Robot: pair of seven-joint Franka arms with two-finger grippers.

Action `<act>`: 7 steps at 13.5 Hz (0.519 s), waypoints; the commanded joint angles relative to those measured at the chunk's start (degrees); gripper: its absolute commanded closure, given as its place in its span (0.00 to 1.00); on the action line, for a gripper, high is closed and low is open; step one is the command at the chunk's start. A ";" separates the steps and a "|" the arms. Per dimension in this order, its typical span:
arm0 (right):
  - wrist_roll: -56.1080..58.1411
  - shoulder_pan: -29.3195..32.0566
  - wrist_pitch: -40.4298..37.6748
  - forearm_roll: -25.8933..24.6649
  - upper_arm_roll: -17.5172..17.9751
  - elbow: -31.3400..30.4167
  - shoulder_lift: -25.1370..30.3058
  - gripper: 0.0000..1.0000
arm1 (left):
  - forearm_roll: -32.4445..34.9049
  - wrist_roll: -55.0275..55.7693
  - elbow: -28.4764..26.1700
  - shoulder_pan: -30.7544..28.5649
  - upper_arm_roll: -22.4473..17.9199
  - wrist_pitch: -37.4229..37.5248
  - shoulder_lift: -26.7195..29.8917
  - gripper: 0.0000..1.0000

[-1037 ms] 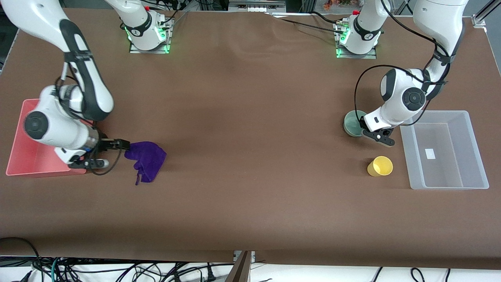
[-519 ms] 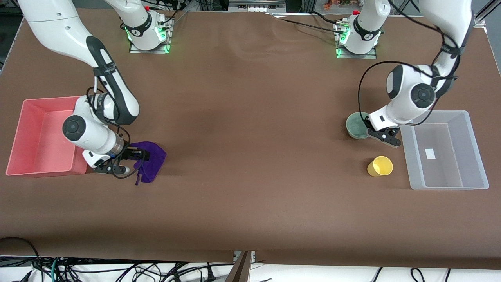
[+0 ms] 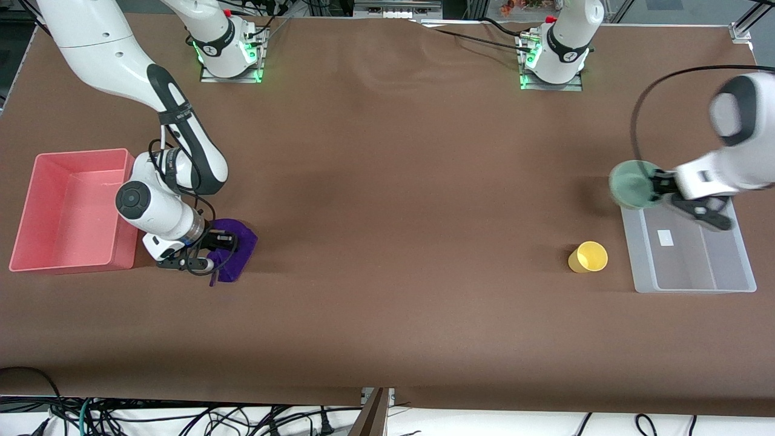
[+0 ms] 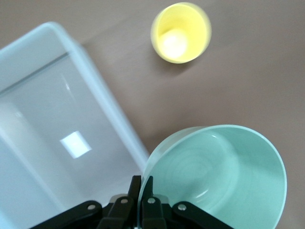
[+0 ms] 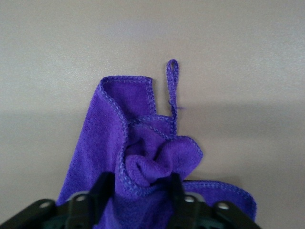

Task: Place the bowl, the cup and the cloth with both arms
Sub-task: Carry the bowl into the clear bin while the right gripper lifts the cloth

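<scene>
My left gripper is shut on the rim of the mint-green bowl and holds it tilted in the air over the edge of the clear bin. In the left wrist view the fingers pinch the bowl's wall at the gripper. The yellow cup stands upright on the table beside the bin, and also shows in the left wrist view. My right gripper is down on the purple cloth, open, with its fingers either side of a bunched fold at the gripper.
A red bin stands at the right arm's end of the table, close beside the right gripper and cloth. The clear bin holds only a small white label. The cloth's thin loop lies flat on the table.
My left arm has lifted the bowl off the table and swung it toward the clear bin. My right gripper has moved from the red bin's side onto the cloth.
</scene>
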State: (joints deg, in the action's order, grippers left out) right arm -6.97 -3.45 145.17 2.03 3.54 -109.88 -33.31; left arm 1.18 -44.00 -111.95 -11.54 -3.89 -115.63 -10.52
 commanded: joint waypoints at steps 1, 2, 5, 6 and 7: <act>0.47 -0.32 0.29 0.60 -0.03 0.19 0.61 1.00 | 0.31 -8.71 8.56 -6.63 0.47 0.14 -10.11 1.00; 0.64 -0.24 -0.15 0.69 -0.03 0.36 1.31 1.00 | 0.22 -10.91 10.76 -8.14 0.55 -0.82 -13.01 1.00; 0.73 0.38 -10.30 -0.01 -0.11 4.04 5.43 1.00 | -0.04 -11.64 12.28 -9.90 0.56 -9.23 -19.78 1.00; 0.82 0.47 -16.09 -0.19 -0.37 6.23 7.36 1.00 | -0.04 -12.33 12.28 -10.52 0.56 -12.05 -21.72 1.00; 1.08 1.08 -22.50 -0.54 -0.73 8.69 9.03 1.00 | -0.56 -14.26 12.28 -11.31 0.64 -13.73 -23.13 1.00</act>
State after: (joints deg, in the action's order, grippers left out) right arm -6.81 -3.32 132.73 1.92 3.16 -104.24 -29.00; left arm 1.19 -55.02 -102.21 -21.37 -3.96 -127.33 -30.08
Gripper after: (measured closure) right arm 0.916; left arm 0.960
